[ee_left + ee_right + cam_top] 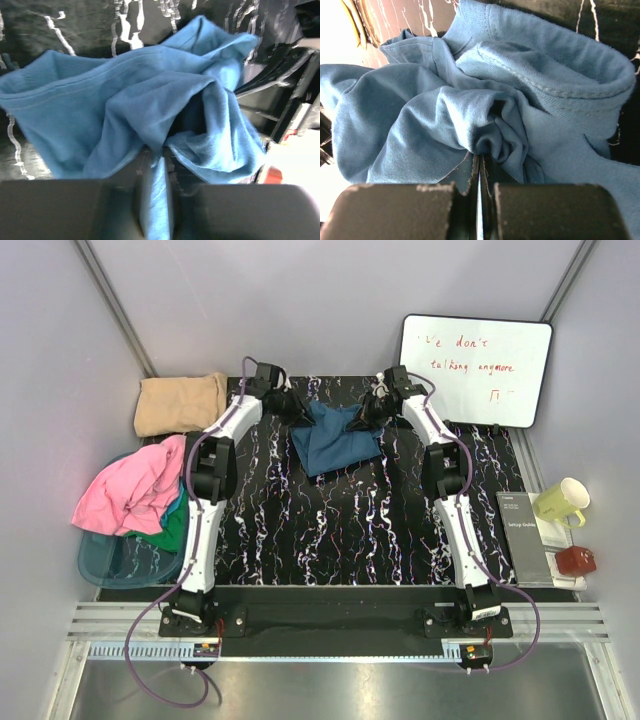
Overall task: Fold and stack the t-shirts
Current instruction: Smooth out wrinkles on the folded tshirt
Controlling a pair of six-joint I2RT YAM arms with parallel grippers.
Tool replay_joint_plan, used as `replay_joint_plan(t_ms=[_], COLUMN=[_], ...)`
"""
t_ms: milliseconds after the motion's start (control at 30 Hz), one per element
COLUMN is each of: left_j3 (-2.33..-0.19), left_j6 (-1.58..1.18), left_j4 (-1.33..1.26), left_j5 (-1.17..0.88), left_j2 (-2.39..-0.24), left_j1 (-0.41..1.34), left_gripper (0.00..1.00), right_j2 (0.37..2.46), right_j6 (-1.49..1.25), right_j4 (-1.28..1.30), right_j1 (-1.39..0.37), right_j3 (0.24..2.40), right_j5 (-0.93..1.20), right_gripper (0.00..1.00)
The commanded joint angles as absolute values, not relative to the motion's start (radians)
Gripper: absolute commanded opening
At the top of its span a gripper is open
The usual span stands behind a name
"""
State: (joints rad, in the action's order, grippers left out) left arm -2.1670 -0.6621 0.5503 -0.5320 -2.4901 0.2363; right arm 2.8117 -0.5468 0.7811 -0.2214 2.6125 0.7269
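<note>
Seen from above, the teal-blue t-shirt (335, 440) lies crumpled on the far middle of the black marbled mat (340, 530), with both arms reaching in to its far edge; the left gripper (298, 408) meets the shirt's far left corner and the right gripper (365, 418) its far right side, though the fingers are too small here to tell how they stand; the tan t-shirt (180, 403) lies in a flat bundle on the mat's far left corner; the pink t-shirt (135, 490) is heaped over the rim of a bluish tub (110, 562) at the left, with the green t-shirt (172, 527) partly under it; a whiteboard (475, 357) leans at the far right, and a pale mug (560, 502) stands by a booklet (525, 535) at the right edge. In the left wrist view the left gripper (155, 197) is nearly closed, a narrow fold of the teal-blue t-shirt (115, 110) pinched between its fingers; the rest of the cloth bunches ahead of them over the mat. In the right wrist view the right gripper (480, 195) is likewise closed to a thin slit with a sliver of the teal-blue t-shirt (410, 135) caught in it; a ribbed hem curves across the upper right.
</note>
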Motion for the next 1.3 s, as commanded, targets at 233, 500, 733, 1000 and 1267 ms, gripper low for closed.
replay_joint_plan(t_ms=[233, 500, 733, 1000, 1267], left_j3=[-2.120, -2.034, -2.042, -2.121, -2.233], left_j6=[-0.644, -0.612, -0.624, -0.657, -0.703], left_j4=[0.479, 0.477, 0.454, 0.445, 0.442], left_j5=[-0.535, -0.529, -0.545, -0.554, -0.565], left_j2=[-2.385, -2.299, -2.301, -2.370, -2.483], left_j1=[0.226, 0.219, 0.230, 0.236, 0.264], left_gripper=[0.05, 0.62, 0.39, 0.40, 0.43], right_j2=[2.746, 2.746, 2.746, 2.738, 2.737], right_j6=[-0.505, -0.505, -0.503, -0.497, -0.492], right_j4=[0.798, 0.798, 0.798, 0.799, 0.804], right_j1=[-0.210, -0.209, -0.209, -0.209, -0.209], right_j3=[2.577, 2.574, 2.571, 2.556, 2.556], right_j5=[0.699, 0.704, 0.706, 0.706, 0.709], right_gripper=[0.00, 0.00, 0.00, 0.00, 0.00])
